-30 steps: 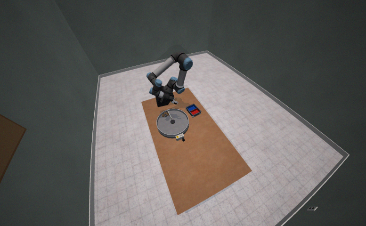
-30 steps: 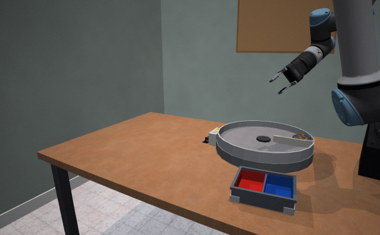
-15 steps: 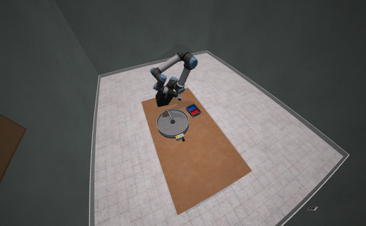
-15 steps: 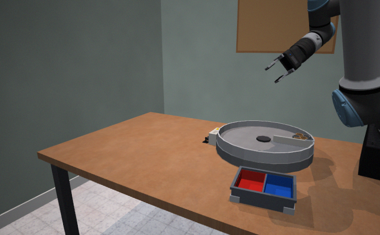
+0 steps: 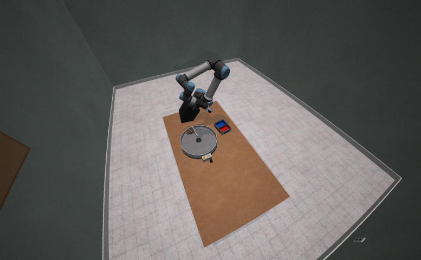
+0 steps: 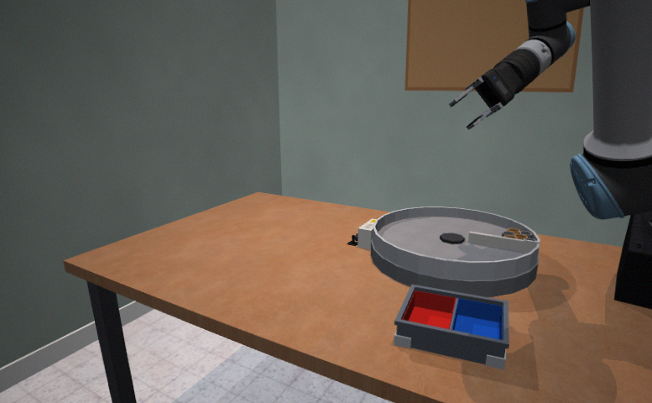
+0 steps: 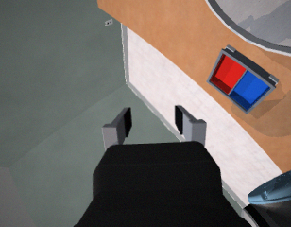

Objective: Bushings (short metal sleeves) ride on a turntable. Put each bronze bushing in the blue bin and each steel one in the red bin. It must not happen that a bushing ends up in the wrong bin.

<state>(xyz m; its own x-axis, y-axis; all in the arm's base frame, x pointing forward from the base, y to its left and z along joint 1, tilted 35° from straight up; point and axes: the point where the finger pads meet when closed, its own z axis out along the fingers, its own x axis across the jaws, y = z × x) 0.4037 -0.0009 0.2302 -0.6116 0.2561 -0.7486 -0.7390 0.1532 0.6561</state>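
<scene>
Several bronze and steel bushings (image 5: 190,131) (image 6: 517,232) lie bunched against the white divider (image 5: 195,132) (image 6: 498,240) and near the rim of the round grey turntable (image 5: 196,148) (image 6: 409,230). The red bin (image 5: 225,128) (image 6: 431,309) (image 7: 229,73) and the blue bin (image 5: 220,123) (image 6: 480,319) (image 7: 250,90) sit side by side in one dark tray; both look empty. My gripper (image 6: 460,115) (image 7: 152,115) is open and empty, tilted, high above the table. The bushings are out of the wrist view.
A small white box (image 5: 206,157) (image 6: 367,234) with a yellow mark and a black part beside it stands at the turntable's outer side. The turntable's raised wall stands close to the bin tray. The arm's black base (image 5: 188,113) stands at the table's end.
</scene>
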